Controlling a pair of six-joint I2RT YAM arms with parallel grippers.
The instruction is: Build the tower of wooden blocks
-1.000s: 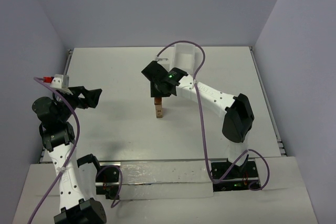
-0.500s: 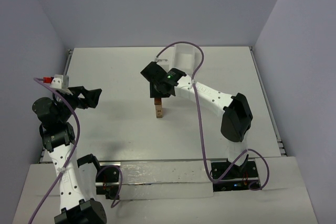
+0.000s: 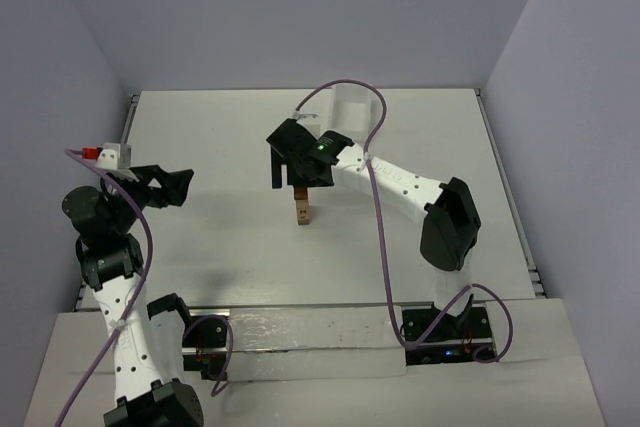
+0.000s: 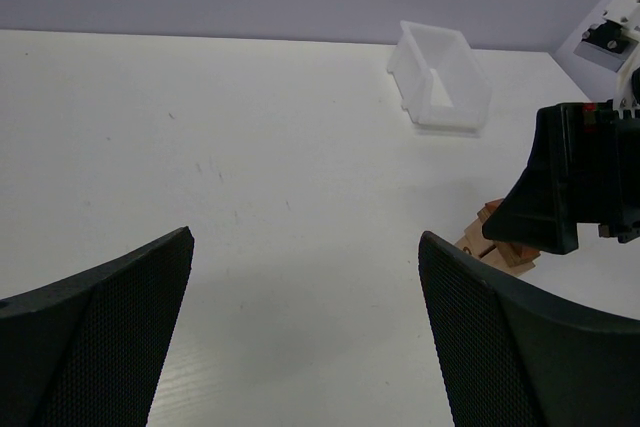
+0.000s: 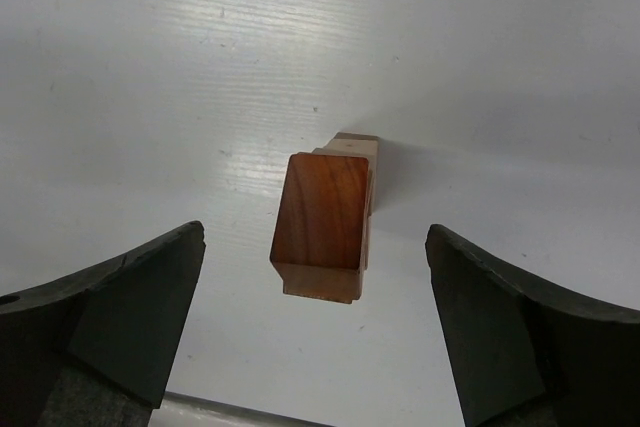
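Observation:
The wood block tower (image 3: 301, 209) stands as a narrow column mid-table. In the right wrist view its reddish-brown top block (image 5: 322, 209) rests on the lighter pieces below. My right gripper (image 3: 287, 165) hovers directly over the tower (image 5: 350, 152), open, its jaws wide on either side of the top block and clear of it. From the left wrist view the tower (image 4: 495, 239) shows at the right, partly hidden behind the right gripper. My left gripper (image 3: 172, 185) is open and empty, raised over the table's left side, far from the tower.
A white rectangular tray (image 3: 356, 109) sits at the back of the table, behind the right arm; it also appears as the tray (image 4: 441, 75) in the left wrist view. A purple cable (image 3: 383, 217) loops along the right arm.
My right gripper has opened wide, letting go of the reddish-brown top block, which stays on the tower. The left arm has not moved.

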